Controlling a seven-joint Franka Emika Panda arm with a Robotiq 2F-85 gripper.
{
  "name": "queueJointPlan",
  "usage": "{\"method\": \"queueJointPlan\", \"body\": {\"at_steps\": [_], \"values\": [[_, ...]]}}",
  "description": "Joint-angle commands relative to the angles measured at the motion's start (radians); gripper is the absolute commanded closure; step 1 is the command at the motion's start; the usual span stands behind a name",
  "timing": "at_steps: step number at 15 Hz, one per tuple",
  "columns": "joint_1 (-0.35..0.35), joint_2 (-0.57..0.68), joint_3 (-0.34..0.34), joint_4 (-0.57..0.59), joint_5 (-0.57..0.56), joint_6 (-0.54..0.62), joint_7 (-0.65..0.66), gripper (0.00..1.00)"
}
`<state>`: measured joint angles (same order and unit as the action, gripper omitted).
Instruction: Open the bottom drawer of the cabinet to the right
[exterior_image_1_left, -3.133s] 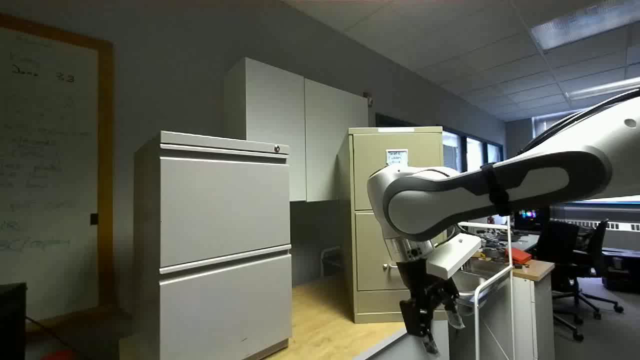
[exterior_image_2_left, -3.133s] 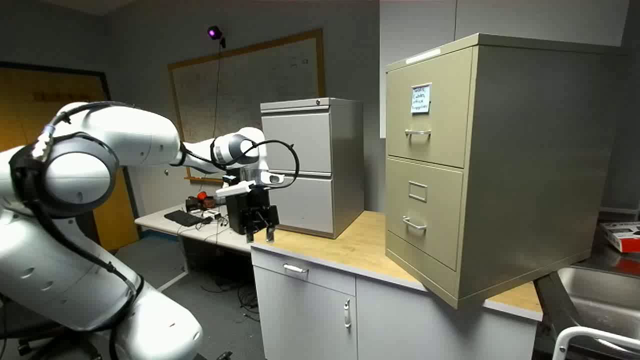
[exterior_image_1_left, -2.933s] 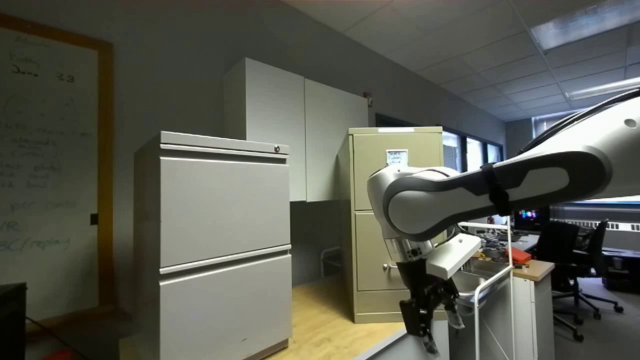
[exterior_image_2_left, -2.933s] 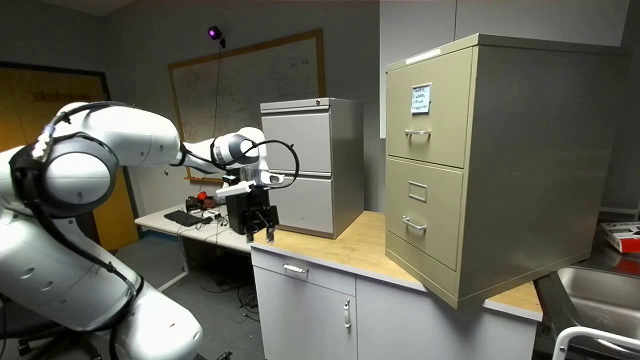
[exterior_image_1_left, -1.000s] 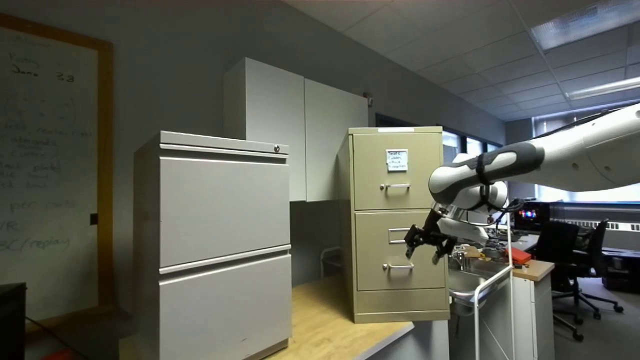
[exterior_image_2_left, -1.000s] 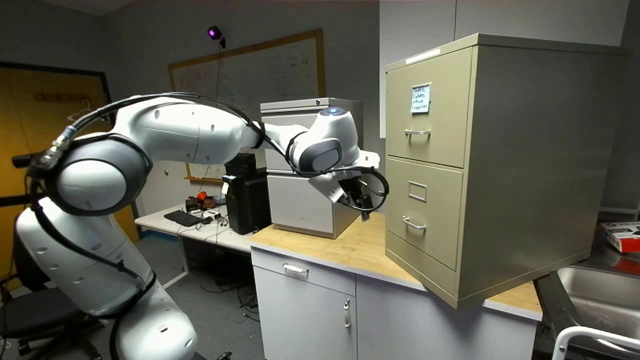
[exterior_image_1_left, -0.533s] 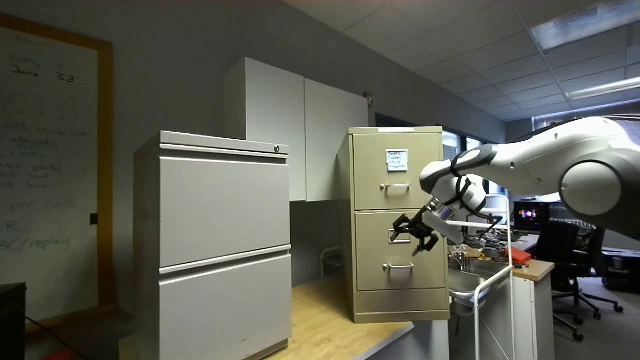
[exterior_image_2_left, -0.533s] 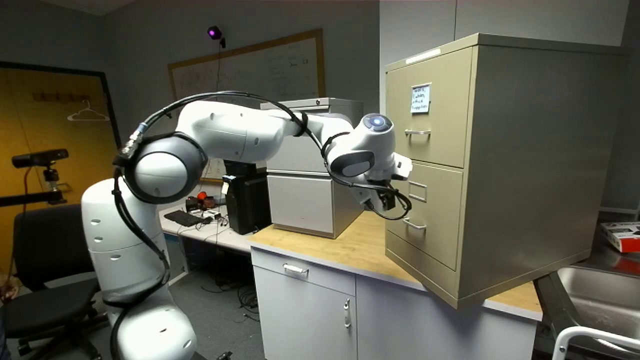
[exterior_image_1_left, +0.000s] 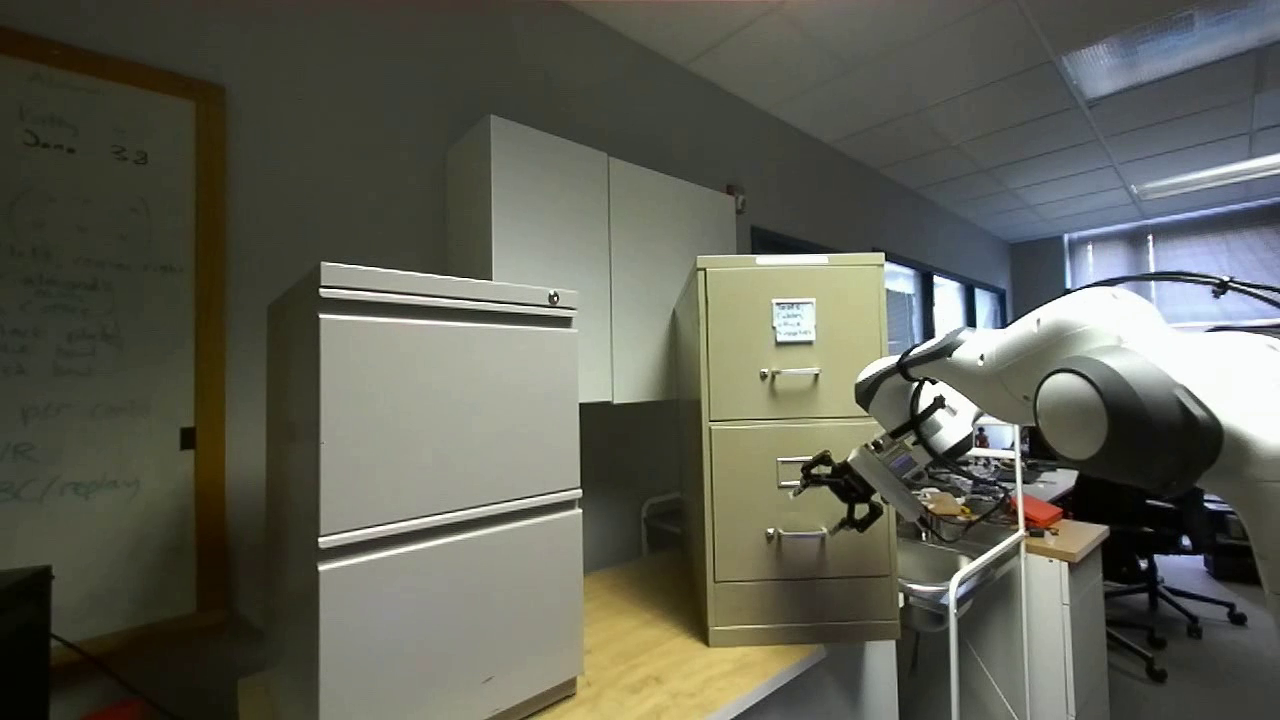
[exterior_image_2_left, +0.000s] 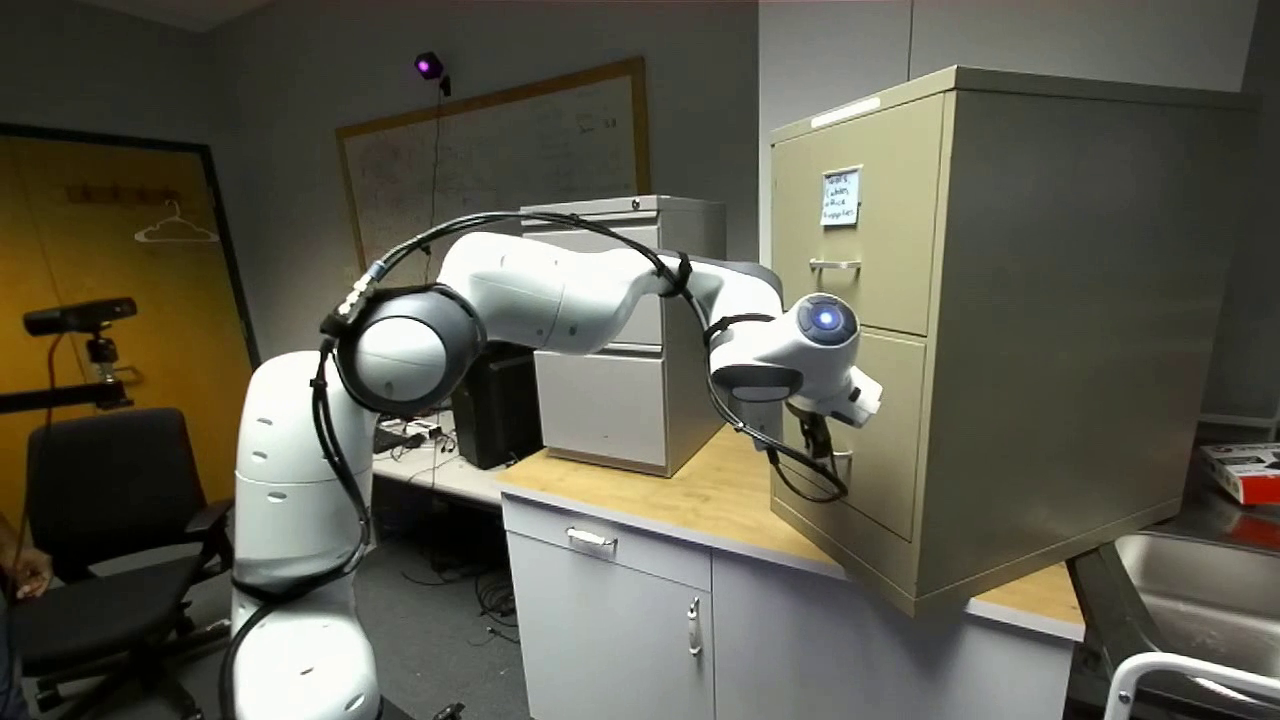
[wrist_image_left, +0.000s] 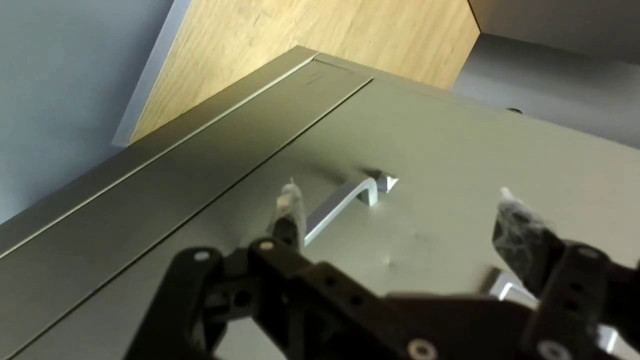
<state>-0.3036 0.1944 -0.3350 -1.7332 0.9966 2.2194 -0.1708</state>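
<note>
The tall beige cabinet (exterior_image_1_left: 800, 615) stands on the counter and also shows in an exterior view (exterior_image_2_left: 1080, 330). Its bottom drawer (exterior_image_1_left: 745, 490) is closed, with a metal handle (exterior_image_1_left: 798, 533) and a label frame above it. In the wrist view the handle (wrist_image_left: 340, 205) lies ahead of the fingers; the left finger covers part of it. My gripper (exterior_image_1_left: 816, 510) is open and empty, tilted down in front of the drawer, one finger near the handle's right end. I cannot tell whether it touches. In an exterior view the wrist mostly hides the gripper (exterior_image_2_left: 818, 435).
A grey two-drawer cabinet (exterior_image_1_left: 450, 420) stands left of the beige one on the wooden counter (exterior_image_1_left: 650, 640). A sink (exterior_image_2_left: 1210, 580) and a white tubular rail (exterior_image_1_left: 953, 620) are to the right. A black chair (exterior_image_2_left: 110, 480) is behind the arm.
The arm has swung from low at the counter's front over to the beige cabinet, tilting the gripper toward the bottom drawer. In the last half second it sank slightly. The drawer has not moved.
</note>
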Motion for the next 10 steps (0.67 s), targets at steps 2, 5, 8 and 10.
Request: {"method": "queueJointPlan", "body": {"at_steps": [2, 5, 8, 10], "values": [[-0.070, 0.088, 0.024, 0.100, 0.080, -0.053, 0.052, 0.00], [-0.092, 0.155, 0.033, 0.163, 0.081, -0.104, 0.078, 0.00], [-0.108, 0.216, 0.051, 0.202, 0.079, -0.152, 0.102, 0.00], [-0.118, 0.245, 0.064, 0.213, 0.089, -0.166, 0.107, 0.12]]}}
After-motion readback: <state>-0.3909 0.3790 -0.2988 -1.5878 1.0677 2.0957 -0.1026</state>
